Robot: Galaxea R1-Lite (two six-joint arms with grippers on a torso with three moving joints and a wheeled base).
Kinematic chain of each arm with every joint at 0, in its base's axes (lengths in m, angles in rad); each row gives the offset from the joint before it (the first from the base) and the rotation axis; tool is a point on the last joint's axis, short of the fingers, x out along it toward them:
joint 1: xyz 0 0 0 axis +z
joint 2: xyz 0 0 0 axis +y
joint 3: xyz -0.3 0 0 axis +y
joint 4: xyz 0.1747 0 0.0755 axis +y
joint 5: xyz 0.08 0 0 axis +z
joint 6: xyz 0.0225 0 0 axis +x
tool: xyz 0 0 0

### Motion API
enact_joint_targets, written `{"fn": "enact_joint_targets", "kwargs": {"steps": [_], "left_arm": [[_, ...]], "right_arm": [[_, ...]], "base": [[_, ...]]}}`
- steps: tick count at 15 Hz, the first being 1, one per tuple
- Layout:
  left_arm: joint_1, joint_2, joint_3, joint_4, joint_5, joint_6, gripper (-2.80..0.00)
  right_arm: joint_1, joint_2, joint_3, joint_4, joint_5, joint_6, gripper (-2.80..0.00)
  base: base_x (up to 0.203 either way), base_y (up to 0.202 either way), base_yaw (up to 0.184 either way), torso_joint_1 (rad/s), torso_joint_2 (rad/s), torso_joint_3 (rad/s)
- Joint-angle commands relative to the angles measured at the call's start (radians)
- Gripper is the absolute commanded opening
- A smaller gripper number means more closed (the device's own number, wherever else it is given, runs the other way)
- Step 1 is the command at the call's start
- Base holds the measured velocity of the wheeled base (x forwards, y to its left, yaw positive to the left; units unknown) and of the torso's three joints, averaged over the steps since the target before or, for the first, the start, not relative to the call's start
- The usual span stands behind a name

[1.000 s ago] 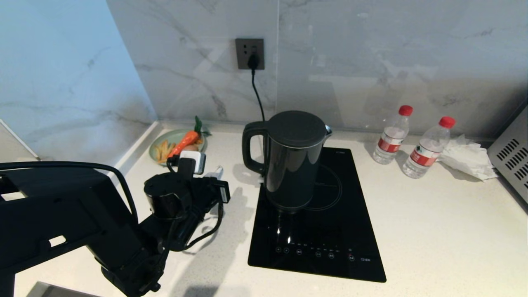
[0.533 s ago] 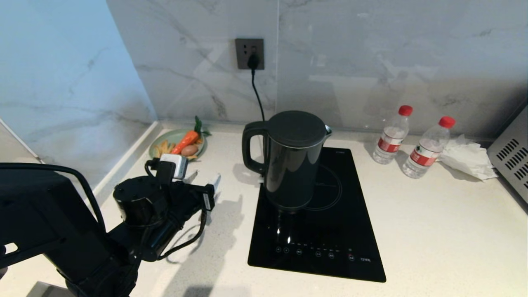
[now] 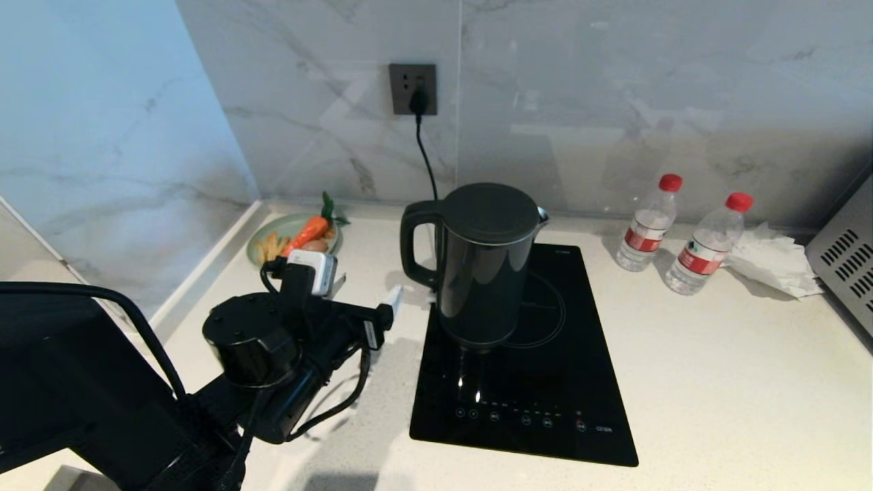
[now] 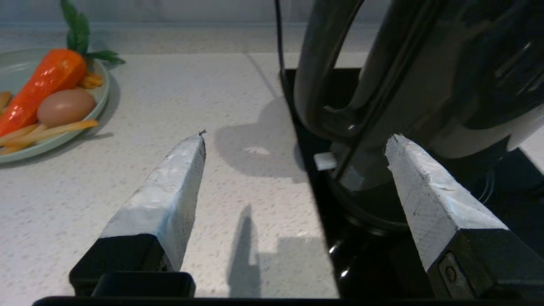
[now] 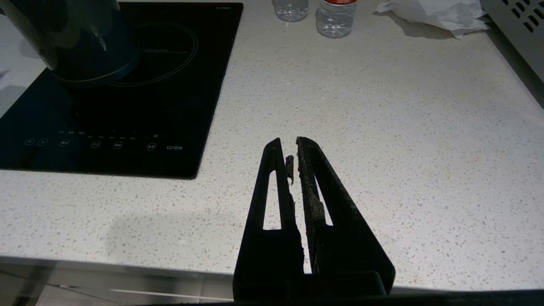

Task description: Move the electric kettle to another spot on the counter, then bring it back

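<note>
Kettle approached by wide-open jaws

The electric kettle (image 3: 485, 262), glossy and probably heavy, is best taken by its stiff handle (image 4: 316, 85); the left gripper (image 4: 297, 144) is held beside it.

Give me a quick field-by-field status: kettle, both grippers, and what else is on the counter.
kettle: electric kettle upright on the black cooktop, handle toward the robot's left
left gripper: left gripper open, fingers spread short of the handle, not touching it
right gripper: right gripper shut, empty, over bare counter
left of kettle: plate with carrot and egg
right of kettle: two water bottles, crumpled tissue
task state: kettle not yet grasped
</note>
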Motion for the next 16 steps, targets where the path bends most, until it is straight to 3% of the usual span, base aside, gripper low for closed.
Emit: {"fn": "enact_joint_targets", "kwargs": {"steps": [1, 4, 16], "left_arm": [[-0.018, -0.001, -0.036, -0.007, 0.015, 0.0, 0.0], [-0.026, 0.024, -0.133, 0.057, 0.064, 0.0, 0.0], [-0.004, 0.1, -0.245, 0.104, 0.07, 0.002, 0.0]], "right_arm": [[0.001, 0.0, 0.001, -0.001, 0.0, 0.0, -2.8], [-0.001, 0.0, 0.0, -0.001, 0.0, 0.0, -2.8], [0.0, 0.0, 0.0, -0.001, 0.0, 0.0, -2.8]], "base": [[0.0, 0.0, 0.0, 0.0, 0.0, 0.0], [0.0, 0.0, 0.0, 0.0, 0.0, 0.0], [0.0, 0.0, 0.0, 0.0, 0.0, 0.0]]}}
